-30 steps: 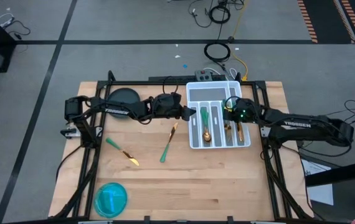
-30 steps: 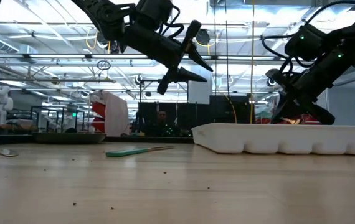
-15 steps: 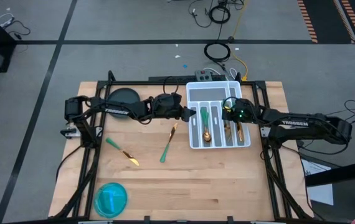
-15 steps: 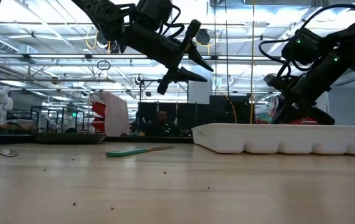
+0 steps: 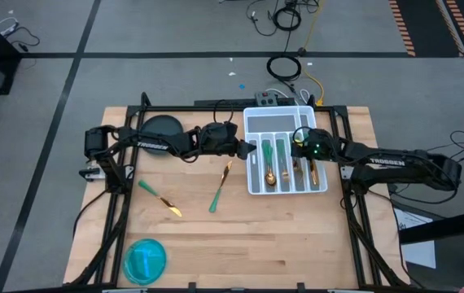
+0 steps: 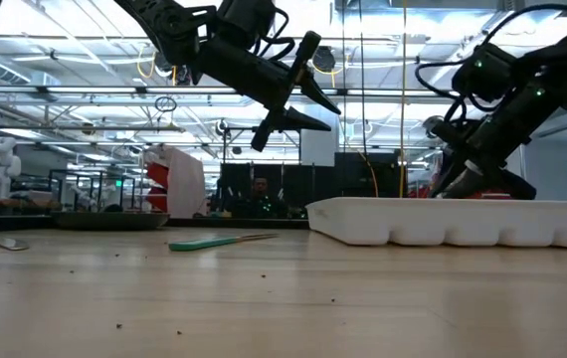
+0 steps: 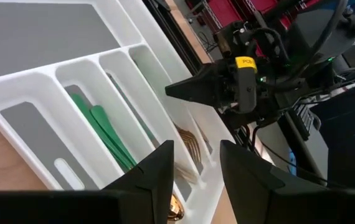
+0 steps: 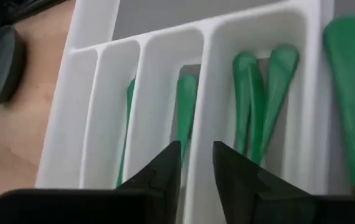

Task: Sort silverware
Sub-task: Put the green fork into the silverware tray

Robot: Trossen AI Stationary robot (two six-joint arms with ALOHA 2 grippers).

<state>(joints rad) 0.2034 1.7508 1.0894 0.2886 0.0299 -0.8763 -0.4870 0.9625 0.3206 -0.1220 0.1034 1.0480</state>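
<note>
So most of the silverware (image 5: 283, 163) we see sits in the white tray (image 5: 256, 122), green handles lined up in the long slots with gold ends toward the near side. Two pieces lie out on the wooden table (image 5: 240, 236): a knife (image 5: 221, 186) just left of the tray and a knife (image 5: 159, 198) further left, well apart from the blue bowl (image 5: 145, 260) at the near corner. The right gripper (image 8: 195, 163) hangs over the tray slots with its fingers a little apart, holding nothing. The left gripper (image 7: 196, 165) hovers by the tray's left edge, released and empty.
</note>
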